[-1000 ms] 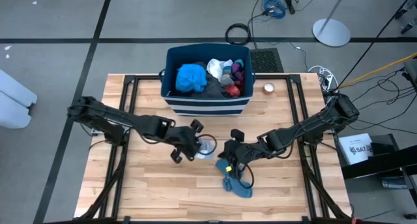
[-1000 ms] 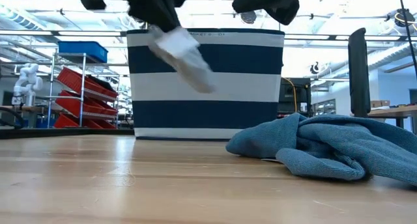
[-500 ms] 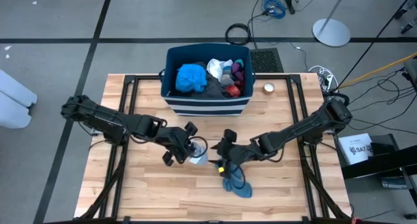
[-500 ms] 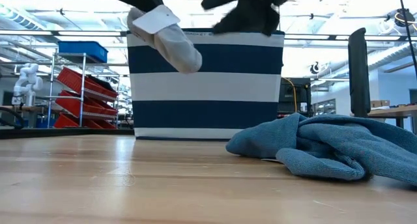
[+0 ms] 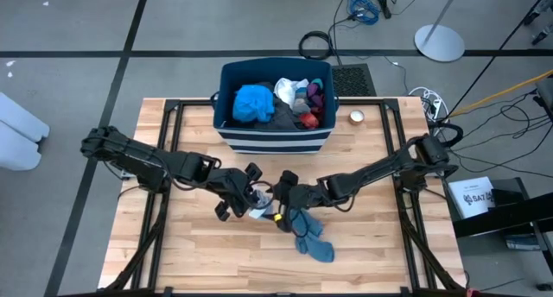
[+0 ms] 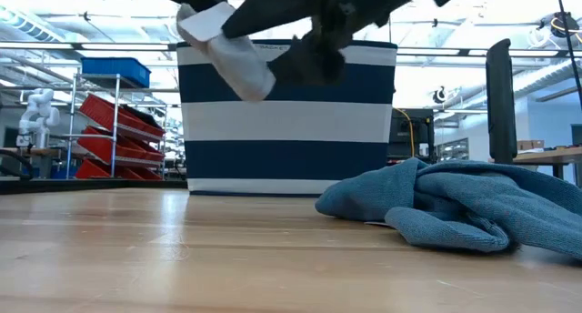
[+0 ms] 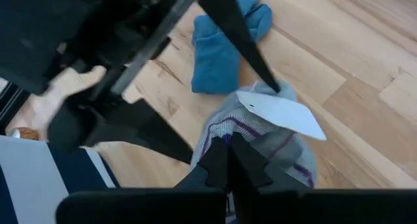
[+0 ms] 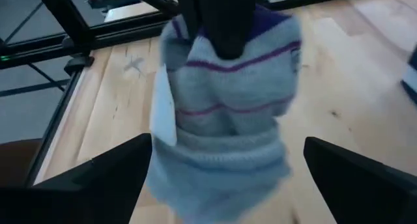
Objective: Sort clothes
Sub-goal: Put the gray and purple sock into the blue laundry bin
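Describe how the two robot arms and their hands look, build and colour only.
Both arms are black and slim, built of jointed tubular segments with bulkier rounded joints. The left hand ends in two dark, flat, tapering fingers. The right hand has two wide-set, black, wedge-shaped fingers, and a small yellow mark shows near its wrist in the high view.

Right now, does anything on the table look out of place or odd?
Only slightly: a white card tag still hangs on the grey purple-striped sock pinched in the left tool. A blue cloth garment lies crumpled on the wooden table.
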Action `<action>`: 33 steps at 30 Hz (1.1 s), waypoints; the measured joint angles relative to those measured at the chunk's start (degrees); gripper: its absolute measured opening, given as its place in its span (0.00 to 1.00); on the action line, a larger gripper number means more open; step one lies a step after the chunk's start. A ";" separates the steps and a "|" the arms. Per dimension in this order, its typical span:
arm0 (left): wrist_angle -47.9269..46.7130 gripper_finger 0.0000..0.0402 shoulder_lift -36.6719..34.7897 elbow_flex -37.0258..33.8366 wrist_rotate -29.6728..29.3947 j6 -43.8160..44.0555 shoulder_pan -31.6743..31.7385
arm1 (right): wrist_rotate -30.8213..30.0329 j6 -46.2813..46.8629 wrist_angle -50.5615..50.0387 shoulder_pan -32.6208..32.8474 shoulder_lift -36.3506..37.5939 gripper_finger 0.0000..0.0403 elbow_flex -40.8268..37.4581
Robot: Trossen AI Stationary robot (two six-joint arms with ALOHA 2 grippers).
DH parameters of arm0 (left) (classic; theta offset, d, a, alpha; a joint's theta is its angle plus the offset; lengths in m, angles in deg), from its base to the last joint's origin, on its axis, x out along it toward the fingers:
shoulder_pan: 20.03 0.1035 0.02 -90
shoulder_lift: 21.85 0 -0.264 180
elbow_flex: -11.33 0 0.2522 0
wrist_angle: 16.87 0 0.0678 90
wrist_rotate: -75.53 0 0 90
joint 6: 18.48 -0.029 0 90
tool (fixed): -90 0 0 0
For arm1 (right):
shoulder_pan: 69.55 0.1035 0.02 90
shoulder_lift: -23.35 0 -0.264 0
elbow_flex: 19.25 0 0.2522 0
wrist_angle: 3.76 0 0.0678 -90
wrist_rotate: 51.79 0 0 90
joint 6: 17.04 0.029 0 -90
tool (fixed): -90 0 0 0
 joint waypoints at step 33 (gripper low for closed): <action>-3.01 0.37 0.00 0.52 -9.22 9.13 -0.07 | 6.42 -6.79 6.46 -0.99 -2.15 0.05 0.00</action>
